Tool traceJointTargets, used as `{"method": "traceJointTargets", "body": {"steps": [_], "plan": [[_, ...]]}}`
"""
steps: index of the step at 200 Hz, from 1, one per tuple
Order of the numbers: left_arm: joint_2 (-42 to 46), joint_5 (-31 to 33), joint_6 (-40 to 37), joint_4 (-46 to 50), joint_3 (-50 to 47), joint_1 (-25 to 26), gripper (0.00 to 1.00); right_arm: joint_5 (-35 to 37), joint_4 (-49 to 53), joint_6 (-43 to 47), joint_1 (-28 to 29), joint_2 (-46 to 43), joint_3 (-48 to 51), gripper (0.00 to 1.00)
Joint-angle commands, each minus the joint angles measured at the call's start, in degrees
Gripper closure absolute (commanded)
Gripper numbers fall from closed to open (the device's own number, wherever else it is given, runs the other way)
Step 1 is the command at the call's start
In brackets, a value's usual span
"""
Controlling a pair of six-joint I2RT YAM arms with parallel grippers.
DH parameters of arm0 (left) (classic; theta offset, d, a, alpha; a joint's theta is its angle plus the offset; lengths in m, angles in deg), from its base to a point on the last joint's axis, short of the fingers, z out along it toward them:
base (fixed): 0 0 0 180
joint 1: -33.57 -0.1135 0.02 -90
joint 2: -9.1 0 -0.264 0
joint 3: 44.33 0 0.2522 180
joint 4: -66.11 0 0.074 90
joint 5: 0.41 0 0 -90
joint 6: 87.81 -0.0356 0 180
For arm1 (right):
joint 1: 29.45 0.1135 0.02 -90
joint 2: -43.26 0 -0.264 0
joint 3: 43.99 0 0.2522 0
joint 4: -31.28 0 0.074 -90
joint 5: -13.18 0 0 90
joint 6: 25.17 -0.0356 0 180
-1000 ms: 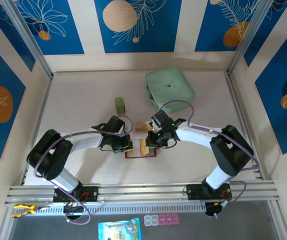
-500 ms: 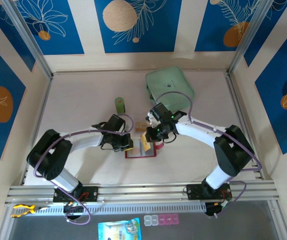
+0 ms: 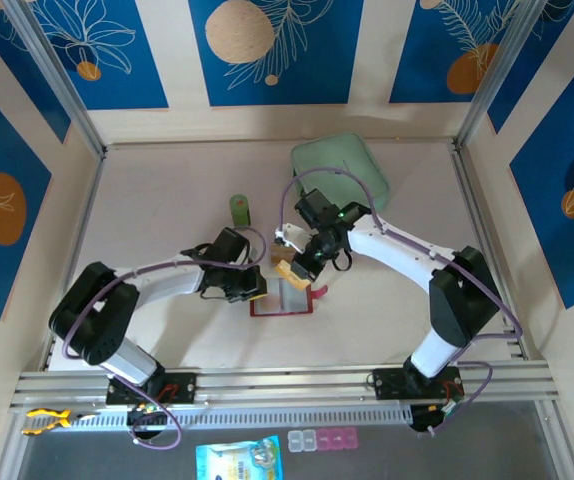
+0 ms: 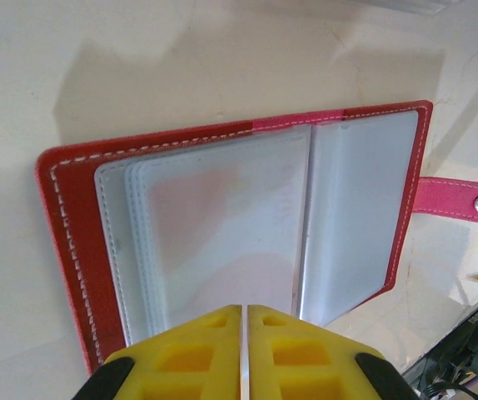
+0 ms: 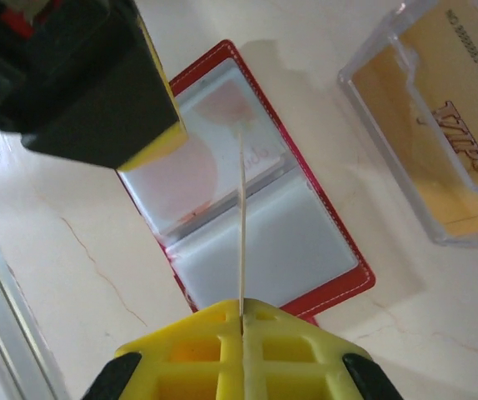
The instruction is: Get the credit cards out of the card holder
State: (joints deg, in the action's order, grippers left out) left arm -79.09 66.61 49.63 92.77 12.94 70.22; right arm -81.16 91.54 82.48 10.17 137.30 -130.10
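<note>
The red card holder (image 4: 68,225) lies open on the table, its greyish clear sleeves (image 4: 222,225) facing up and its pink tab (image 4: 455,198) out to the side. My left gripper (image 4: 244,310) is shut on the near edge of the sleeves, with a thin pale strip between its yellow fingers. My right gripper (image 5: 241,315) is shut on a tan credit card (image 5: 241,233), seen edge-on above the holder (image 5: 339,275) and clear of its sleeves. From above, the right gripper (image 3: 295,268) hangs with the card just beyond the holder (image 3: 282,305); the left gripper (image 3: 255,290) sits at the holder's left edge.
A clear plastic box (image 5: 439,142) with a tan card inside lies just beyond the holder. A small green object (image 3: 240,210) stands further back on the left. A mint-green pouch (image 3: 352,165) lies at the back right, behind the right arm.
My right gripper has lifted and drawn back from the holder, taking the card out of the sleeves. The left gripper has stayed at the holder's edge.
</note>
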Motion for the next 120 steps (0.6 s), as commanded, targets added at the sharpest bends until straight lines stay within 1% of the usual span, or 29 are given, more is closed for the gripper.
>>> {"method": "traceJointTargets", "body": {"steps": [1,30,62,93,120], "plan": [[2.52,1.49,-0.42,1.23,-1.22,-0.30,0.90,2.17,5.82,16.38,-0.15,2.40,-4.51,1.00],[3.74,1.89,-0.41,2.03,-1.67,-1.00,0.90,4.16,10.86,22.04,-1.70,7.08,-12.29,1.00],[5.10,2.32,-0.43,2.65,-2.41,-1.23,0.90,6.45,13.37,26.79,-3.67,12.00,-20.32,1.00],[5.42,2.45,-0.40,2.80,-3.08,-1.71,0.90,6.18,15.99,30.09,-5.54,17.35,-28.79,1.00],[6.08,2.76,-0.03,2.82,-3.08,-1.93,0.90,5.75,18.50,31.58,-6.02,21.76,-35.11,1.00]]}}
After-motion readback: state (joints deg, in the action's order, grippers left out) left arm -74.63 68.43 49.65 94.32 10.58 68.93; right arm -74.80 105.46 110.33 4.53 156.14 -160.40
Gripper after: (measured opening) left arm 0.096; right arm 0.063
